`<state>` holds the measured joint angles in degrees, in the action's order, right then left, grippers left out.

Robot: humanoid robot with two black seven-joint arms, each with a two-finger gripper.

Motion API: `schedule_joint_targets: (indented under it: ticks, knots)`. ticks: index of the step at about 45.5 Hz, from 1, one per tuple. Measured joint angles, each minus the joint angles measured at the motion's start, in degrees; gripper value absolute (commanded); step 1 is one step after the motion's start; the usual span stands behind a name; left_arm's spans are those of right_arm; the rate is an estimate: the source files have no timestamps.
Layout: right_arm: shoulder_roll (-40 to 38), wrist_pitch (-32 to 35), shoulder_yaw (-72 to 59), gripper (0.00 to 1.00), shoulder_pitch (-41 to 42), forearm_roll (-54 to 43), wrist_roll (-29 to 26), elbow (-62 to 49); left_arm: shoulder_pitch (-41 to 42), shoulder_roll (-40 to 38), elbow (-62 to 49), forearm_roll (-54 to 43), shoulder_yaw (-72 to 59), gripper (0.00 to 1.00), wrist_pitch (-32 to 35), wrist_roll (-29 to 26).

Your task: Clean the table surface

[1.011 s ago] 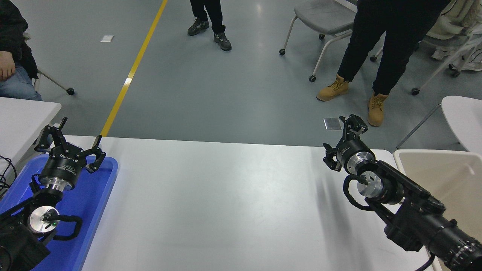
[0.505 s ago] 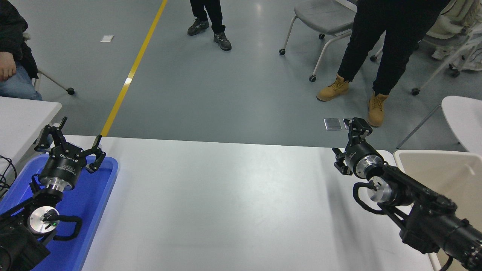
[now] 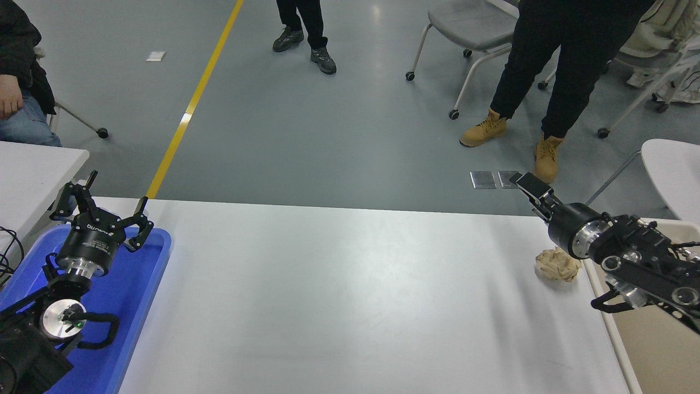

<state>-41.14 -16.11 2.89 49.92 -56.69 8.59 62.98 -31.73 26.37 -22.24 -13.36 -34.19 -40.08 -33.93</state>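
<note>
A wide white table [image 3: 339, 295] fills the lower view. At four o'clock, a crumpled tan paper wad [image 3: 556, 264] lies near its right edge: light, soft, easily pinched anywhere. Beside it the right gripper [image 3: 533, 187], finger state unclear. At eight o'clock, the left gripper [image 3: 101, 208] rests open.

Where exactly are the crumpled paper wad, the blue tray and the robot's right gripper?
crumpled paper wad [image 3: 557, 264], head view, middle of the beige wad near the table's right edge.
blue tray [image 3: 143, 284], head view, bare floor by its right rim.
right gripper [image 3: 529, 185], head view, at its fingertips.
</note>
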Motion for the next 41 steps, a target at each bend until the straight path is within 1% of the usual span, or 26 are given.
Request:
schedule_joint_targets:
  ticks: [10, 15, 26, 33, 41]
  knots:
    - [-1.27, 1.10, -12.82, 1.00, 4.78, -10.97, -0.12, -2.48, 0.00, 0.00, 0.01, 0.00, 0.00, 1.00, 0.00, 0.00]
    - [-0.36, 2.08, -17.04, 1.00, 6.36, -13.06, -0.22, -5.07, 0.00, 0.01, 0.01, 0.00, 0.00, 1.00, 0.00, 0.00]
    - [4.74, 4.40, -24.50, 1.00, 8.46, -15.52, -0.35, -14.21, 0.00, 0.02, 0.00, 0.00, 0.00, 1.00, 0.00, 0.00]
    - [8.04, 6.29, -26.48, 1.00, 8.80, -16.03, -0.38, -19.11, 0.00, 0.02, 0.00, 0.00, 0.00, 1.00, 0.00, -0.01]
    - [10.21, 8.42, -27.59, 1.00, 8.81, -16.32, -0.32, -22.26, 0.00, 0.00, 0.00, 0.00, 0.00, 1.00, 0.00, -0.01]
